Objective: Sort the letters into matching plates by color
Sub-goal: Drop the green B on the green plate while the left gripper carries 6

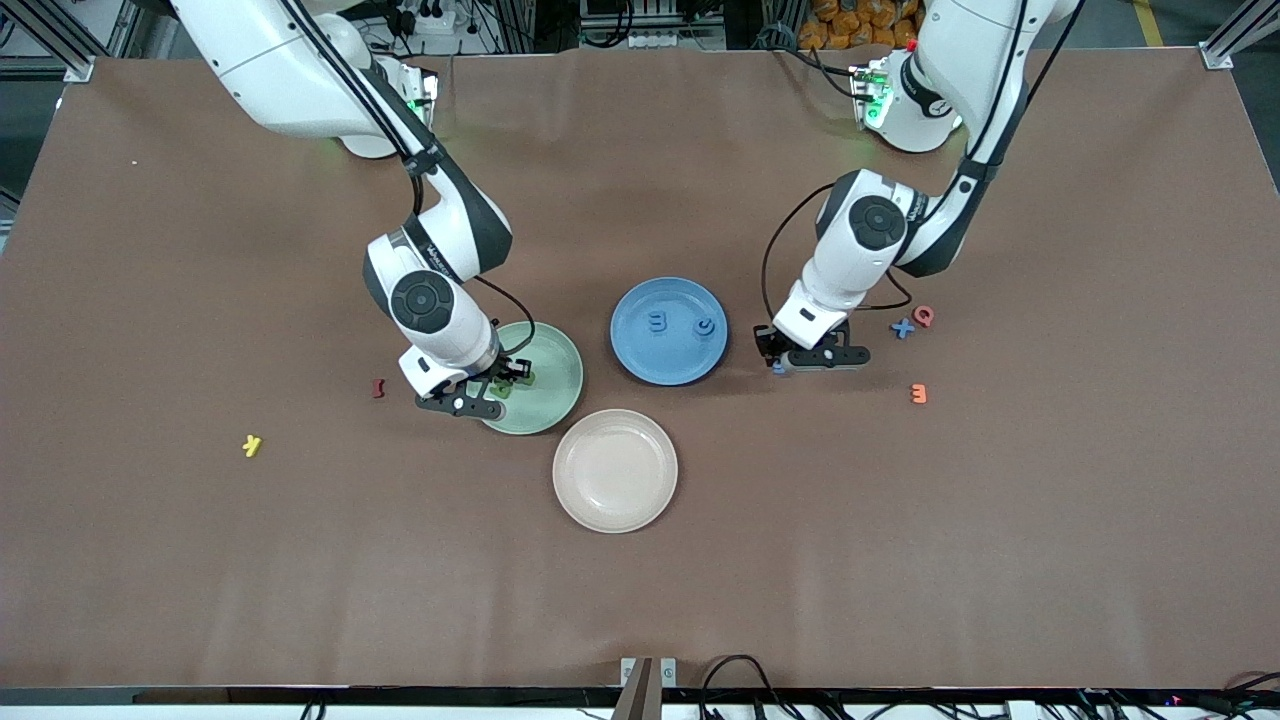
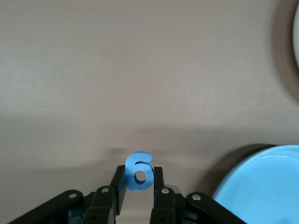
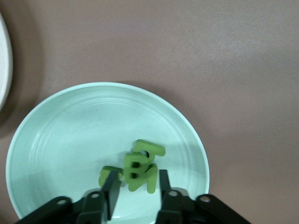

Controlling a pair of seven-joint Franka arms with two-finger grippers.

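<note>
From the front, the brown tabletop carries three plates: a pale green plate, a blue plate just beside it toward the left arm's end, and a beige-pink plate nearer the camera than both. Two blue letters lie in the blue plate, apart from each other. A blue X lies loose toward the left arm's end, touching or nearly touching a pink piece, with an orange piece nearer the camera. Toward the right arm's end lie a dark red piece and, nearer the camera, a yellow piece. The left end effector sits low between the blue plate and the X; the right end effector is over the green plate, its body covering part of the rim. In the left wrist view, the left end effector is pressed together on a blue 6, pinched upright just off the tabletop, the blue plate's rim close beside. In the right wrist view, the right end effector is slightly spread, and green letters lie heaped in the green plate between its fingers; they overlap, so the count, probably three or four, is uncertain.
</note>
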